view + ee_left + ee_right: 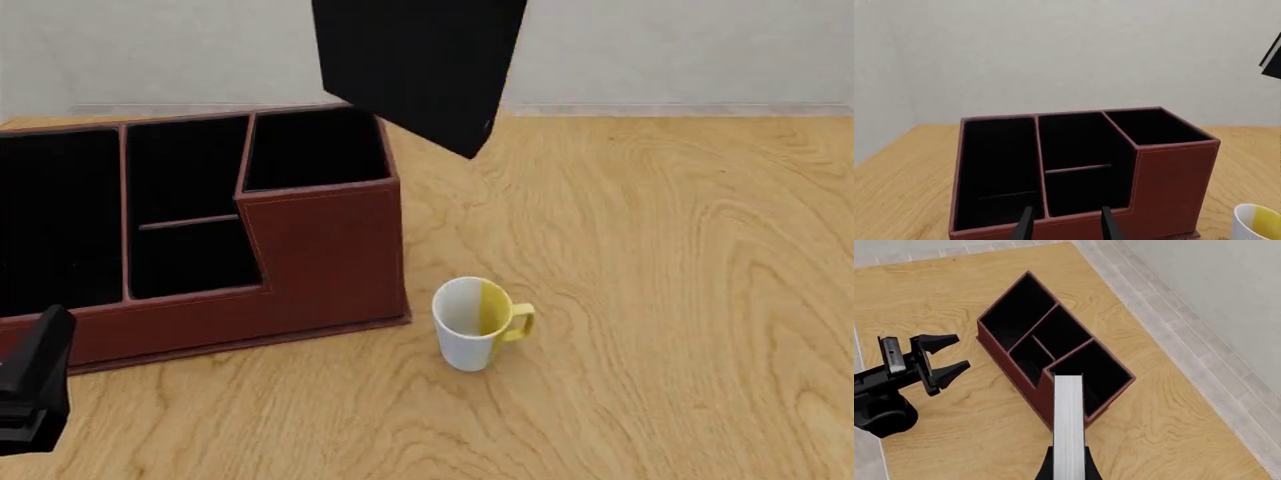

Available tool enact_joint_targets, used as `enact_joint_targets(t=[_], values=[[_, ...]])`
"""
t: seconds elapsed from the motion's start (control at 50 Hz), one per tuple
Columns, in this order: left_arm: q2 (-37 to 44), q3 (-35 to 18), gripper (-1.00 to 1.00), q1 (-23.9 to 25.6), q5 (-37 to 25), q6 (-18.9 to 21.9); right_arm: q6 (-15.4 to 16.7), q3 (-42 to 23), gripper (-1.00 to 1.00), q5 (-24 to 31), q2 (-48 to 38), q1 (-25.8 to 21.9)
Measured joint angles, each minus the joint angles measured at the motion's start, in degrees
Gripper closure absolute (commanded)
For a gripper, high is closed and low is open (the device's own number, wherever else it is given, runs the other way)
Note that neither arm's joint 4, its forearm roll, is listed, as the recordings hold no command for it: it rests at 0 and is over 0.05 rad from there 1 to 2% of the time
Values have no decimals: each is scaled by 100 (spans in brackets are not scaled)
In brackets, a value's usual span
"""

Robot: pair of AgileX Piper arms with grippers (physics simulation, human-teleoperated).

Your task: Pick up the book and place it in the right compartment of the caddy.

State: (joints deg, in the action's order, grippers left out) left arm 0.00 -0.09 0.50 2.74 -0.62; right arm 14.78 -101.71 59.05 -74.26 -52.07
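While right gripper [1069, 467] clamps book [416, 65] high above caddy [327, 250], near right compartment [314, 150], left gripper [947, 356] hangs spread, empty.

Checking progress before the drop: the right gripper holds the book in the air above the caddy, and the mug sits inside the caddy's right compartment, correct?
Not quite. The mug stands on the table beside the caddy, not inside the right compartment, as the front view shows. The rest holds: the right gripper holds the book in the air above the caddy.
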Motion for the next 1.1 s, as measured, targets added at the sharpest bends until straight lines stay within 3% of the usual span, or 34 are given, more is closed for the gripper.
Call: enact_joint_targets(t=[0.62,1.1], values=[[0,2,-100,0,-32,180,93,-1009,100,-466,-1596,341],[0,4,-100,-124,-78,253,20,-1884,100,-534,-2683,511]])
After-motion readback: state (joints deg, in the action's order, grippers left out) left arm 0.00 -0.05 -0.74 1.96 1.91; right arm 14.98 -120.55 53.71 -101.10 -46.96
